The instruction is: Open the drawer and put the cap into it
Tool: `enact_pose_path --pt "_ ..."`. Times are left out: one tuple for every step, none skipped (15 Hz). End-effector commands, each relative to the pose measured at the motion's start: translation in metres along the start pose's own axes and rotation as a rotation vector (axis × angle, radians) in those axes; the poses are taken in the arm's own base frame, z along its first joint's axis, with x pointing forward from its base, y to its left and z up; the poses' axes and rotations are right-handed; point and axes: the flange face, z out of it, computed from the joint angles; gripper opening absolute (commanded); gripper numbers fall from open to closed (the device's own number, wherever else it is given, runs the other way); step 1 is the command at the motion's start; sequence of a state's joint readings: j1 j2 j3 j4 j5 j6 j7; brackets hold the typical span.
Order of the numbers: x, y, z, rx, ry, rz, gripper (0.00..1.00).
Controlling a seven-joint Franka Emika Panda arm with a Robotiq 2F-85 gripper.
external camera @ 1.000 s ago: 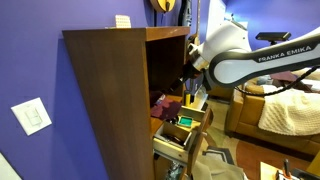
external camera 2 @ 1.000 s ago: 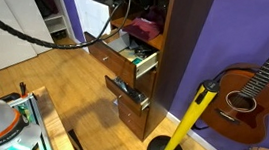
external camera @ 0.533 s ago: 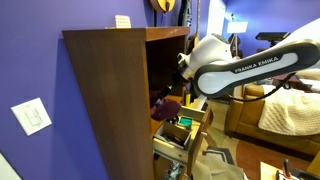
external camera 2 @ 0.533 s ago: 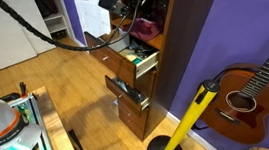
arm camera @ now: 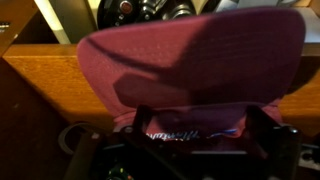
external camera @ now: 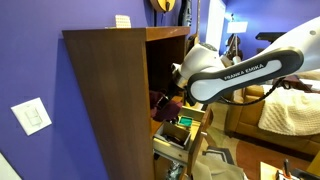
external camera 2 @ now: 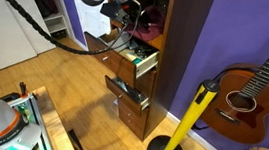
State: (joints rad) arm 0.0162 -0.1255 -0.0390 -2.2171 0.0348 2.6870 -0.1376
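We log the end effector open and empty, the cap lying straight ahead of it on the shelf above the open drawer, its width running across the jaw gap.

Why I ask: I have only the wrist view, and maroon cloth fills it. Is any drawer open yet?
Observer: Yes. In both exterior views the upper drawer stands pulled out of the cabinet.
Operator: Only that one?
Observer: No, a lower drawer beneath it is pulled out too.
Operator: Where does the cap lie relative to them?
Observer: The cap sits in the open compartment just above the upper drawer, not in either drawer.
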Motion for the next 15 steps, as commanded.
enact_pose_path --pt "-0.012 0.002 0.009 -0.005 -0.133 -0.031 1.0" --pt "-0.013 0.002 0.008 -0.005 -0.158 -0.04 1.0" --pt "-0.015 0.002 0.007 -0.007 -0.187 -0.049 1.0" --pt "-0.017 0.003 0.005 -0.004 -0.215 -0.059 1.0" --pt "-0.018 0.003 0.004 -0.002 -0.242 -0.068 1.0" --pt "-0.021 0.004 0.002 -0.005 -0.269 -0.077 1.0" --pt "-0.025 0.005 0.0 -0.005 -0.292 -0.085 1.0" --pt "-0.028 0.006 -0.002 -0.008 -0.313 -0.091 1.0" --pt "-0.031 0.008 -0.004 -0.007 -0.333 -0.095 1.0" --pt "-0.036 0.011 -0.005 -0.014 -0.355 -0.094 1.0" --pt "-0.039 0.015 -0.006 -0.022 -0.376 -0.094 1.0" --pt "-0.044 0.02 -0.006 -0.028 -0.398 -0.087 1.0" --pt "-0.048 0.025 -0.006 -0.034 -0.418 -0.08 1.0" --pt "-0.053 0.028 -0.005 -0.037 -0.438 -0.074 1.0" --pt "-0.058 0.032 -0.004 -0.038 -0.455 -0.065 1.0"
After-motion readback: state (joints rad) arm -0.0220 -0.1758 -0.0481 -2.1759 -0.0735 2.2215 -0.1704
